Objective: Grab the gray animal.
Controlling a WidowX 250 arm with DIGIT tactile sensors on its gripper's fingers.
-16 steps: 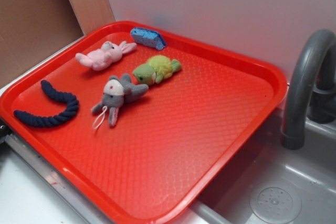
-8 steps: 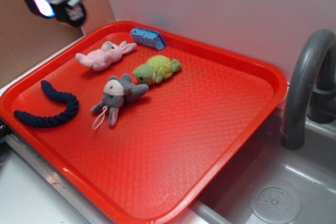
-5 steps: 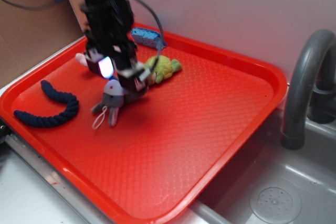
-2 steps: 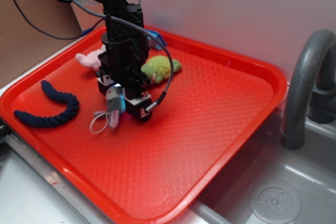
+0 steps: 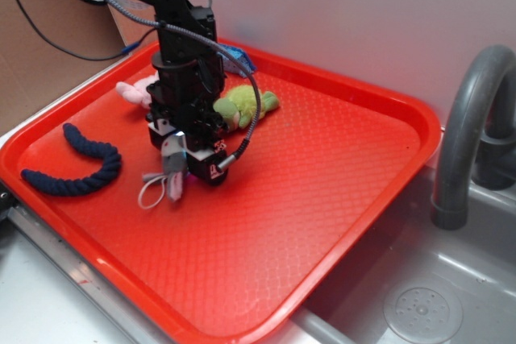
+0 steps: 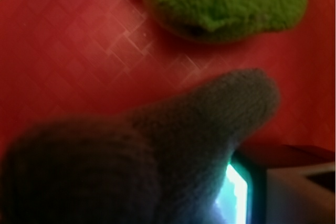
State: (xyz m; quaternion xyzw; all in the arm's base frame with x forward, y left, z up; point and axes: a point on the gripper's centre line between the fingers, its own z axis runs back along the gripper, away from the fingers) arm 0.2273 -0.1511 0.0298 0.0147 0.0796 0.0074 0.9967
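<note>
Gray animal [image 5: 172,168]: one; soft knitted plush, mostly hidden under the gripper; its white muzzle, pink-lined ears and a white string loop [image 5: 150,196] show in the exterior view. It lies on the tray's left half, nearer the left edge than the right.
Gray animal, wrist view [image 6: 157,150]: a blurred, fuzzy gray limb fills the lower frame, just beside a lit pad at the lower right.
Gripper [image 5: 184,159]: one; black, pointing down onto the gray animal, with plush between its jaws. The jaws are pressed shut on it.
Tray [image 5: 322,199]: one; red plastic, rectangular with rounded corners and a raised rim, its floor embossed in a diamond pattern.
Green plush turtle [image 5: 246,104]: one; fuzzy, rounded shell, toward the tray's far edge, just beside the gripper.
Pink plush bunny [image 5: 135,91]: one; partly hidden behind the arm, near the tray's far left corner.
Blue rope [image 5: 76,163]: one; dark, twisted cord bent in a curve, along the tray's left edge.
Blue sponge [image 5: 238,60]: one; only a corner shows behind the arm, at the tray's far edge.
Faucet [image 5: 468,130]: one; gray, curved spout beyond the tray's right edge, over a gray sink [image 5: 419,304].
Writing: a small red mark on the gripper, too small to read.
</note>
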